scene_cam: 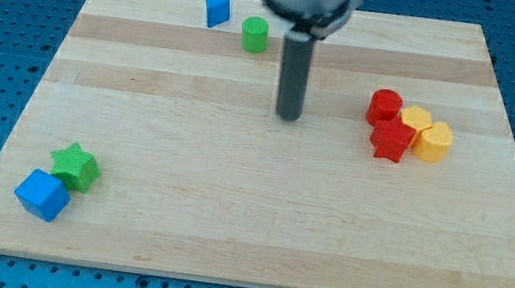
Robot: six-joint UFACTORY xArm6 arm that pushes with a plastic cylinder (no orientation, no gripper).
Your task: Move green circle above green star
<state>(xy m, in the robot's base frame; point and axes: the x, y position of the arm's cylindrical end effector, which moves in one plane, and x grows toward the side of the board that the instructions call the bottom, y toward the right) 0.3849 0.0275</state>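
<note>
So my tip (288,117) sits mid-surface (226,221), touching nothing; it's a bare rod, no tool to clench or release; green circle (254,34) is up near the view's top, just right of a blue triangle-ish block (217,10); green star (76,166) is way off at bottom left, touching a blue cube (41,194); reds (388,122) and yellows (424,133) cluster at the right.

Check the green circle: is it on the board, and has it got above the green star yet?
On the board, not yet placed: green circle sits near the view's top, far from green star at lower left. My tip touches neither.
</note>
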